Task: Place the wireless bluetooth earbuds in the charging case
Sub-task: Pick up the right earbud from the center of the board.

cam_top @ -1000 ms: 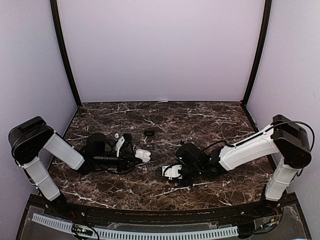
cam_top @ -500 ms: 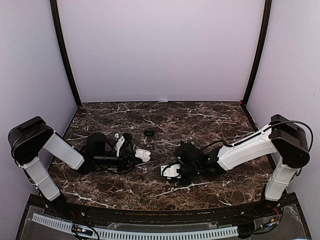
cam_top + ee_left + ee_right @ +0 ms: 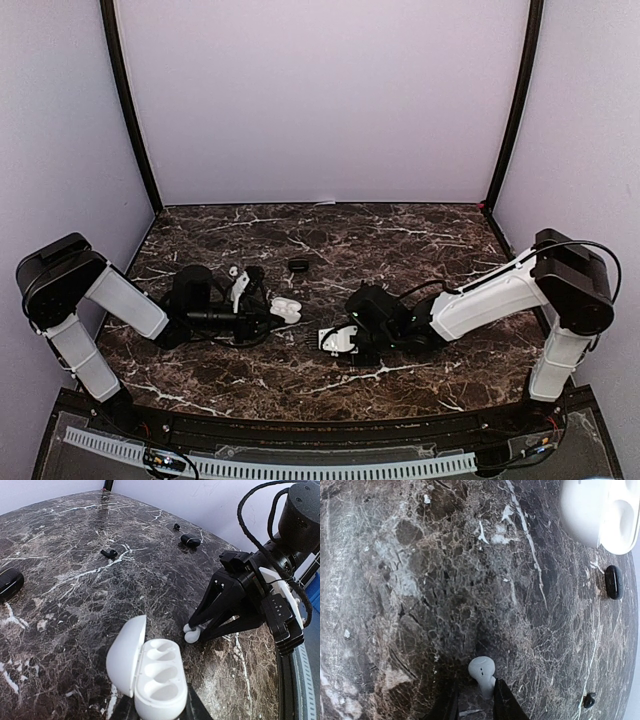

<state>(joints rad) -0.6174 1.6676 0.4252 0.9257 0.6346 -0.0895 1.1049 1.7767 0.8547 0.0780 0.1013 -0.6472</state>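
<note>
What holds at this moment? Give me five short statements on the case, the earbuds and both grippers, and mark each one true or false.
1. The white charging case stands open, its lid tipped back. True.
2. One earbud sits in a well of the case. False: both wells are empty.
3. The right gripper pinches a white earbud just above the marble table. True.
4. The left gripper holds nothing. False: its fingers clamp the base of the case.
5. A small black earbud lies loose on the table, away from both grippers. True.
</note>
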